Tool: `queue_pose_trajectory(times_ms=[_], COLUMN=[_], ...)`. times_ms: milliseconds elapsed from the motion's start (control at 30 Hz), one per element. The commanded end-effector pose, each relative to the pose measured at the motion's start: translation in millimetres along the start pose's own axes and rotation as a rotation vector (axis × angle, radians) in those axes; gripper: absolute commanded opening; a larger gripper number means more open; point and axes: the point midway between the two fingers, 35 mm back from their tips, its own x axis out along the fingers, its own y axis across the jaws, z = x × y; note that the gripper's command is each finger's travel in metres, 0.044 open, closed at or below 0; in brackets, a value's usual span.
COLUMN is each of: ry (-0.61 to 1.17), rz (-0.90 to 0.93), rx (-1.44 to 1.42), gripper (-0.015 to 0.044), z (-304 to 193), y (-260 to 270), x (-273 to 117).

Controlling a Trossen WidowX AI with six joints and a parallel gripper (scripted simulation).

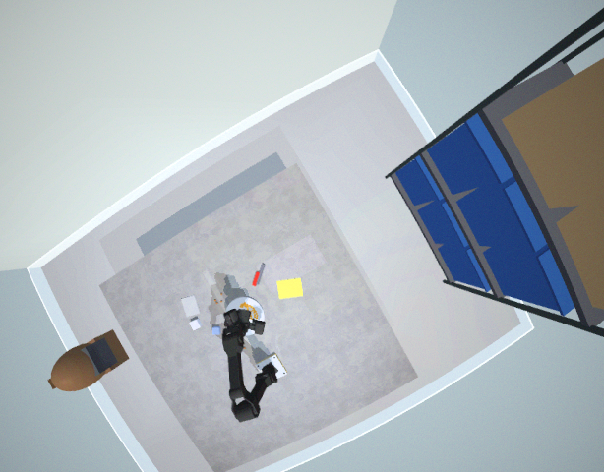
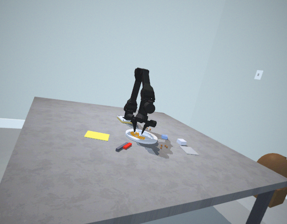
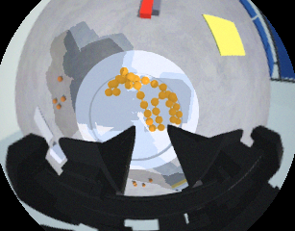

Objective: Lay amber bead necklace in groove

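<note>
Necklace [image 1: 248, 308] [image 2: 138, 135] [image 3: 162, 87] of round amber beads, bunched in a bent, folded line across the round board [image 1: 261, 303] [image 2: 151, 138] [image 3: 89, 82], lies just ahead of the tool's [image 1: 247, 323] [image 2: 138, 133] [image 3: 152, 127] tips in the wrist view, its nearest beads close by them. The tool stands about half open, with nothing gripped between its dark, tapering fingers; whether a tip touches the board, I cannot tell. The board is white and smooth, with a thin circular groove that the beads cross rather than follow. Beyond its rim, small orange balls [image 1: 216, 300] [image 2: 165, 146] [image 3: 61, 101] are scattered on the mottled grey surface [image 1: 353, 355] [image 2: 90, 180] [image 3: 233, 87]. Farther out lie a two-part stick [image 1: 256, 278] [image 2: 127, 145] [image 3: 146, 9], red and dark grey, and a flat yellow rectangle [image 1: 289, 287] [image 2: 96, 135] [image 3: 225, 36].
</note>
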Motion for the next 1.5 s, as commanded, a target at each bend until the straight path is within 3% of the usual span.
queue_pose_trajectory(times_ms=[0, 100, 1467], ry=[-0.001, -0.001, -0.001], rz=[0.001, 0.001, 0.001], rx=[0.000, 0.000, 0.000], gripper=[0.0066, 0.0000, 0.0000], z=[0.1, 0.1, 0.1], y=[0.1, 0.1, 0.1], x=[-0.5, -0.5, -0.5])
